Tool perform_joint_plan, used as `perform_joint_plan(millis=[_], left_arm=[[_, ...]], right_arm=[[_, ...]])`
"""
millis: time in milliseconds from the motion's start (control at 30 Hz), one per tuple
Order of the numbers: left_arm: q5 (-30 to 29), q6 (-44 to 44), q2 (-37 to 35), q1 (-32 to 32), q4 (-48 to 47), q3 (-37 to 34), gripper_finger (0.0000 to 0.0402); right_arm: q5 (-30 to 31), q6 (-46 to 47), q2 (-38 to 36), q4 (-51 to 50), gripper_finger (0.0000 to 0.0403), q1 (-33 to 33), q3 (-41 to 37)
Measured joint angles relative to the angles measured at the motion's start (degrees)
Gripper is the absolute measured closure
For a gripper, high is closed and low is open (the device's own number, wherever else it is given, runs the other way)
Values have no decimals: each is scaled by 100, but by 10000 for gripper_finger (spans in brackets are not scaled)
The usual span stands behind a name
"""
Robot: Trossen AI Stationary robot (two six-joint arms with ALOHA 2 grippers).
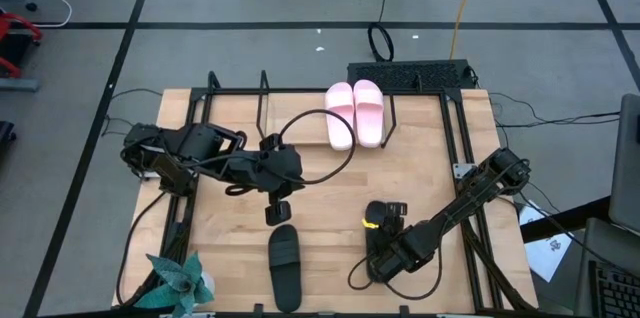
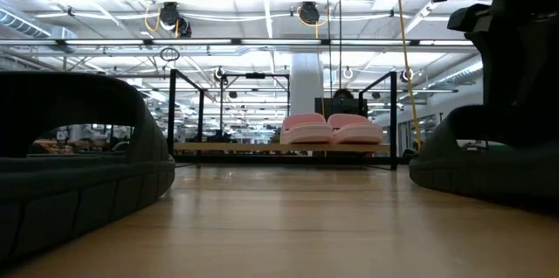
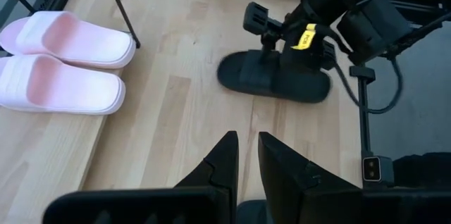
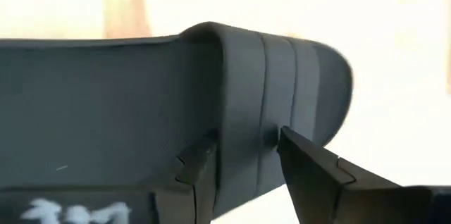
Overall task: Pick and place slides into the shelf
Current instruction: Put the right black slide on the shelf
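Right end effector closes on a black slide; pink pair sits in the shelf.

The right end effector (image 4: 243, 153) is closing its fingers around the strap of one black slide (image 3: 273, 79) near the front right of the wooden counter (image 1: 330, 198). The other black slide (image 1: 284, 265) lies flat at the front centre, apart from it. The left end effector (image 3: 243, 155) hovers above the counter's middle, fingers narrow and holding nothing. Both pink slides (image 1: 355, 113) rest side by side, touching, in the shelf (image 1: 262, 93) at the counter's far edge.
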Motion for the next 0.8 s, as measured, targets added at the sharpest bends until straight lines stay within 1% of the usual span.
perform_joint_plan(millis=[133, 233, 400, 467, 567, 700, 800], left_arm=[[0, 52, 0, 0, 0, 0, 350], [0, 110, 0, -2, -2, 0, 350], [0, 114, 0, -2, -2, 0, 350], [0, 114, 0, -2, -2, 0, 350], [0, 114, 0, -2, -2, 0, 350], [0, 116, 0, -2, -4, 0, 350], [0, 130, 0, -2, -6, 0, 350]], right_arm=[[221, 81, 7, -73, 289, -8, -2], [272, 100, 7, -85, 314, -5, -2], [546, 109, 7, -91, 371, -27, -2], [567, 99, 7, -103, 393, -36, 1], [697, 195, 7, -199, 394, -38, 2], [700, 256, 7, -326, 399, -38, 16], [675, 266, 8, -604, 400, -37, 189]])
